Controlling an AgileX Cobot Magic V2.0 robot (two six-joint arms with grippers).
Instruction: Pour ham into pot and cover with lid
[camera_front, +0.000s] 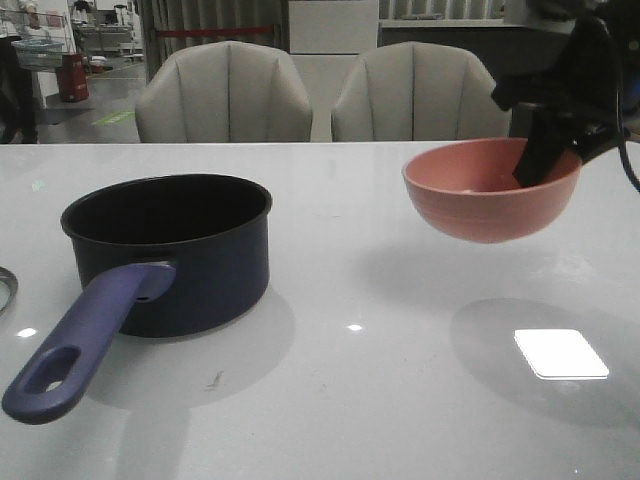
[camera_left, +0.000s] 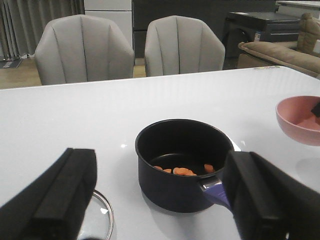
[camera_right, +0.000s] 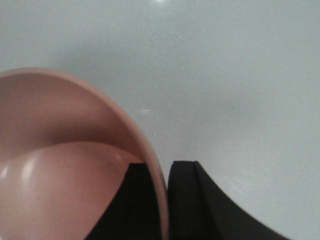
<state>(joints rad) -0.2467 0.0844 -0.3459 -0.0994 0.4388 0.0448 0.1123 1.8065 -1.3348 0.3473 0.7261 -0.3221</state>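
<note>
The dark navy pot (camera_front: 190, 270) stands on the left of the white table, its purple-blue handle (camera_front: 75, 345) pointing toward the front edge. Several orange ham pieces (camera_left: 182, 171) lie inside the pot (camera_left: 170, 187). Part of the glass lid (camera_left: 102, 217) lies flat beside the pot; its metal rim (camera_front: 6, 288) shows at the table's left edge. My left gripper (camera_left: 162, 200) hangs open above and in front of the pot, holding nothing. My right gripper (camera_front: 545, 155) is shut on the rim of the pink bowl (camera_front: 490, 195), held upright above the table's right side; one finger (camera_right: 137, 200) is inside it.
Two grey chairs (camera_front: 225, 95) stand behind the table's far edge. A bright light reflection (camera_front: 560, 353) lies on the table under the bowl. The pink bowl (camera_left: 300, 120) hangs to the right of the pot.
</note>
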